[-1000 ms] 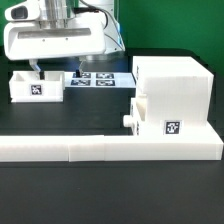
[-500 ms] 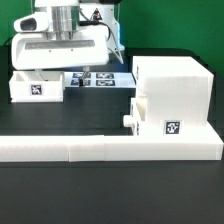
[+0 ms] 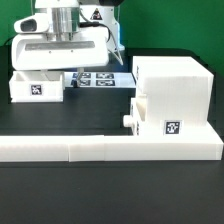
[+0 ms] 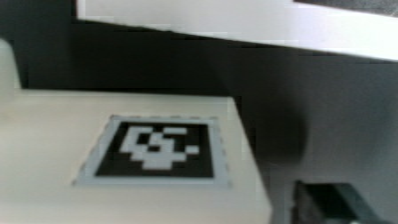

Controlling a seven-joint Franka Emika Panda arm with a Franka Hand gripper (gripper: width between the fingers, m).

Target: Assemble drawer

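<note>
Loose tray (image 3: 35, 88): on tabletop (image 3: 100, 190) at the exterior view's left, long axis across that view, directly beneath end effector (image 3: 45, 70). Case (image 3: 172, 98): well apart, at the exterior view's right, second tray (image 3: 140, 117) partly inserted. End effector's spread: a little over half open, closing.

arm (image 3: 66, 14): grey metal wrist | pincer (image 3: 60, 47): wide white housing

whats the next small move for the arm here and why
Probably finishing the close on the loose tray: the gripper is already down at it, one tray already sits in the case, and the wrist view shows the tray's tag close below.
</note>
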